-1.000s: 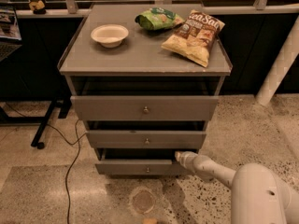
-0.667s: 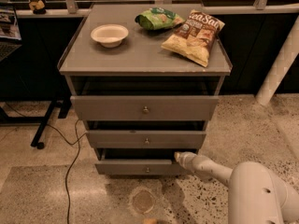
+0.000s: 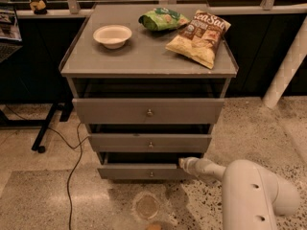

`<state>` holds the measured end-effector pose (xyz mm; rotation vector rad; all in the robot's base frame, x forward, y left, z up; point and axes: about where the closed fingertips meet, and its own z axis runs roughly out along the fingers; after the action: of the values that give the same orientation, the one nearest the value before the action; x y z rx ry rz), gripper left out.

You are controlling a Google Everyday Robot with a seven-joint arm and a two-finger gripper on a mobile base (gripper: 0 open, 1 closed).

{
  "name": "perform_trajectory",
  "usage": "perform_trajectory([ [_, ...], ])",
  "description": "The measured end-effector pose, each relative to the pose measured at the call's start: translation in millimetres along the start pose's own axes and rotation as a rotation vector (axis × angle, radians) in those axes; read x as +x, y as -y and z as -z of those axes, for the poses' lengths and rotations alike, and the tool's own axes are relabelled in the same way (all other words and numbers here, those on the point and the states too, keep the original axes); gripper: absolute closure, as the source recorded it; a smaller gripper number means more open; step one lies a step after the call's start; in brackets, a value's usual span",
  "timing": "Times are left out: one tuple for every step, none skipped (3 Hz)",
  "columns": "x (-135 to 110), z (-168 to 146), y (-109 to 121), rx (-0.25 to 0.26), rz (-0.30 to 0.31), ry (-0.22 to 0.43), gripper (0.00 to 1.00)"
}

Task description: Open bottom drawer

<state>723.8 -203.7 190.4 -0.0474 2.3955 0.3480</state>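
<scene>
Lowest in the grey cabinet (image 3: 144,61), the bottom drawer (image 3: 129,171) seems slightly out; my tool (image 3: 184,163) sits at its upper right edge, probably hooking there rather than the knob (image 3: 151,174); its grip I cannot tell; the floor (image 3: 86,200) in front gives pulling room.
</scene>
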Motion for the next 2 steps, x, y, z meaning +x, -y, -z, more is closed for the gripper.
perform_trajectory([
  [8.0, -4.4, 3.7, 0.007, 0.010, -0.033, 1.00],
  [9.5, -2.2, 4.4, 0.007, 0.008, -0.043, 1.00],
])
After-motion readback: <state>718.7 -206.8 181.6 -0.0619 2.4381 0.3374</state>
